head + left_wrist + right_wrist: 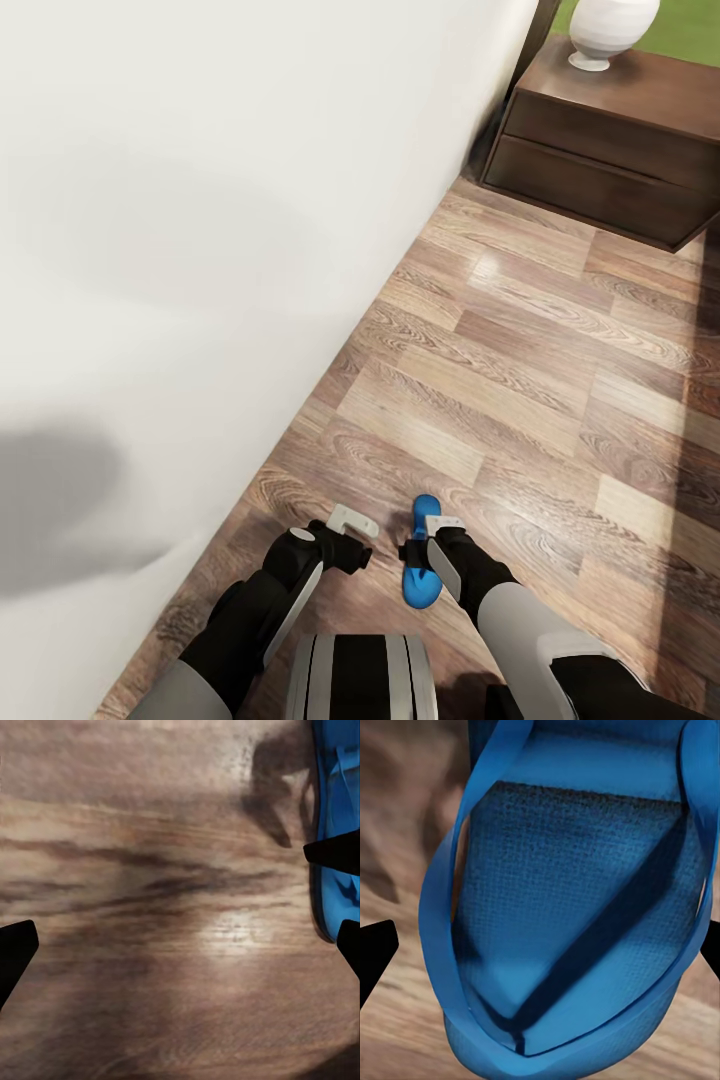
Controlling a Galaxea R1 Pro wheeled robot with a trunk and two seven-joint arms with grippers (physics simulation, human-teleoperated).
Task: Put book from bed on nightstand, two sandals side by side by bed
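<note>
Our right gripper [432, 535] has its jaws spread wide right over a blue sandal [422, 570], straddling the straps but not pinched on them. Left gripper [352, 530] is wide open too, over bare wood floor [520, 380] just beside it. Bed [180, 300] is on our left, nightstand [610, 150] well ahead.

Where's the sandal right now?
Head view: the blue sandal lies on the wood floor under the right tool, near the bed's side.
</note>
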